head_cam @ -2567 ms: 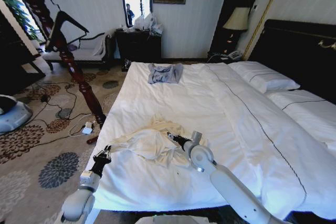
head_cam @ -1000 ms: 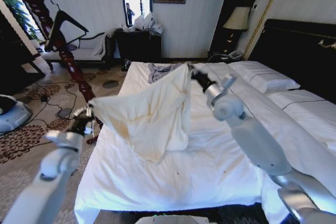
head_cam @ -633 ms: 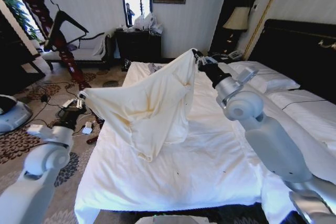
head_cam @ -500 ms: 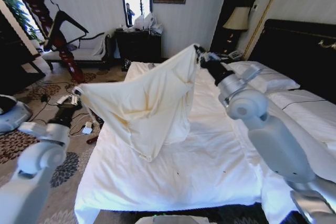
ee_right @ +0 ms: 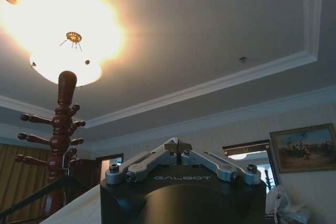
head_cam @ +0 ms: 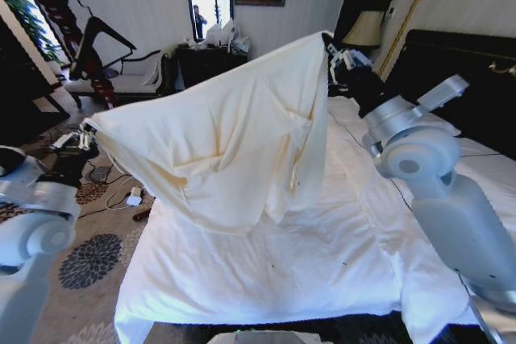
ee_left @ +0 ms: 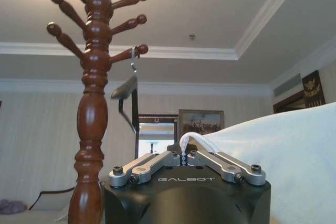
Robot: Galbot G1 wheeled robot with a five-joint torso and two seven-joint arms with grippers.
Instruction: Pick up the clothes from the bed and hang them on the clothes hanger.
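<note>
Both grippers, left (head_cam: 81, 139) and right (head_cam: 332, 51), clamped on thin cream long-sleeved shirt (head_cam: 226, 142); small corner pinches, risk of slipping back onto white-sheeted bed (head_cam: 322, 255).

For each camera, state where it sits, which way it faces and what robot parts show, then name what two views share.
Head view: high on the robot, looking forward and down at the bed; both arms hold the cream shirt spread, left gripper, right gripper.
Left wrist view: looks up along the shut left gripper at the wooden post, black hanger and ceiling.
Right wrist view: looks up past the right gripper at the ceiling lamp.
Shared: post, shirt.
</note>
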